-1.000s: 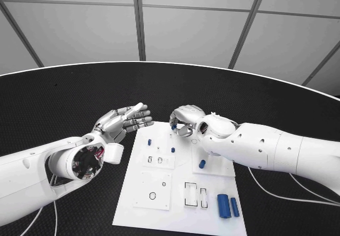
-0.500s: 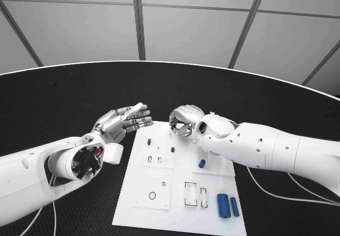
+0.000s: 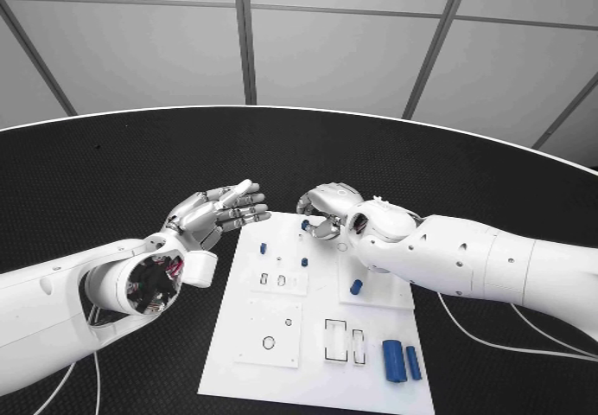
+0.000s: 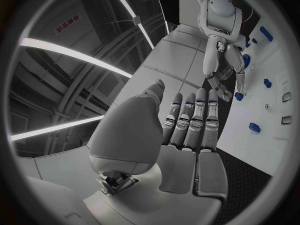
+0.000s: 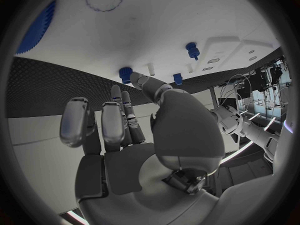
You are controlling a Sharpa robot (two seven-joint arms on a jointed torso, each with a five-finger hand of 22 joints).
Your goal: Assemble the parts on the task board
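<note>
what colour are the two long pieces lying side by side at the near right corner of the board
Blue, both of the two long pieces, lying on the white task board; the head view shows them best.

The big round table (image 3: 124, 164) is black, with a thin white edge around it and a bumpy, dotted top. A flat white task board (image 3: 243, 363) lies right on it, in the middle and near the front. The board is long and sits a little crooked. A thin white cable (image 3: 499, 341) also lies on the black top, just to the right of the board, and bends away toward the right side.
</note>
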